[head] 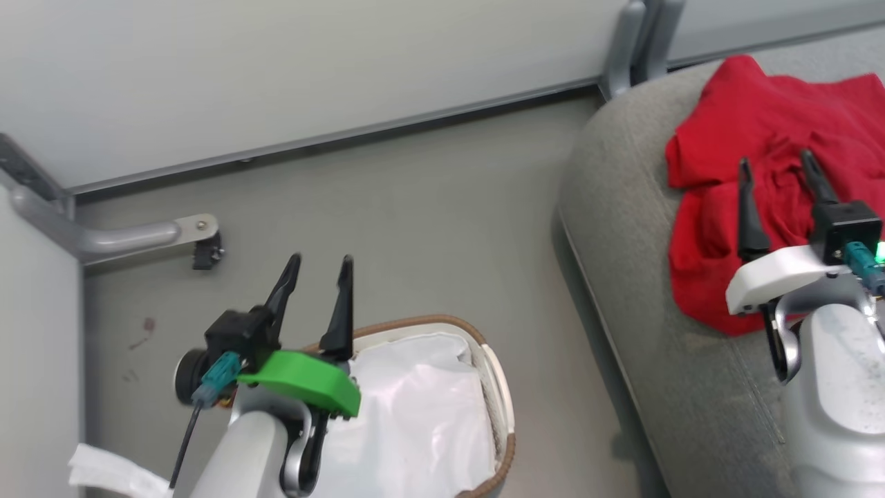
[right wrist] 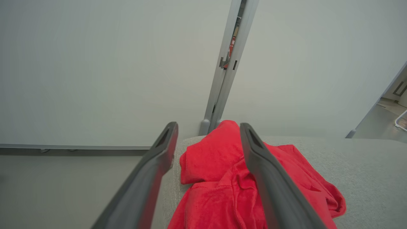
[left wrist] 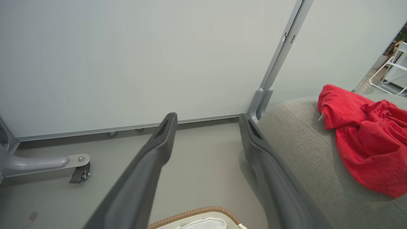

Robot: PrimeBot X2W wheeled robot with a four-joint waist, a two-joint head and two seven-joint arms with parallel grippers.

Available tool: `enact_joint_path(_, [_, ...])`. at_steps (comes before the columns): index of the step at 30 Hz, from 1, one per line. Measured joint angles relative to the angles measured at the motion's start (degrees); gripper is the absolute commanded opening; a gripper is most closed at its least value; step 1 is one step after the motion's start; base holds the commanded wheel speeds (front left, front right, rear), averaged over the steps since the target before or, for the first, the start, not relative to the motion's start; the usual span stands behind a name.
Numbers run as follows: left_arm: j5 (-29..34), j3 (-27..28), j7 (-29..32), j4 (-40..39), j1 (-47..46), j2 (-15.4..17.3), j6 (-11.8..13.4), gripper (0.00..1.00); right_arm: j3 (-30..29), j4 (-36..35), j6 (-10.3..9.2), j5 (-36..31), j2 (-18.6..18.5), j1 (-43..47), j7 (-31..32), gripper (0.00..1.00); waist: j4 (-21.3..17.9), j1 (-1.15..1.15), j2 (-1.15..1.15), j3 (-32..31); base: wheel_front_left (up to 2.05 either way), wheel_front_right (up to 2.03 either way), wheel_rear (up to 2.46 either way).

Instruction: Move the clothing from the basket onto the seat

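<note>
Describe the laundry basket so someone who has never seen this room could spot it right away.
Find the big grey seat with red clothing heaped on it. On the floor beside it stands a small oval white basket. Its brown woven rim and white liner set it apart from the plain grey floor and seat.

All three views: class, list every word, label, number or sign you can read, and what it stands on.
None can be read.
A red tag in the gap between the wall panels, right wrist view: too small to read.
The clothing on the seat: no print showing.
</note>
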Motion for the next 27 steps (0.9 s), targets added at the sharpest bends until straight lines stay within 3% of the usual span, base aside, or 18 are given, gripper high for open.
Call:
enact_joint_path(14, [1.7,11.4,0.0,-1.4,10.8,0.2,0.7,1.0,9.7,-2.1,0.0,9.8,2.2,12.2,0.0,1.0,9.1,0.0,0.0,-6.2,0.0,0.0,0.0])
enact_joint_path(27, [3.8,12.7,0.0,-2.4,13.9,-0.5,-0.4,1.0,11.0,-3.4,0.0,15.6,2.2,18.7,0.0,1.0,10.0,0.0,0.0,-8.2,0.0,0.0,0.0])
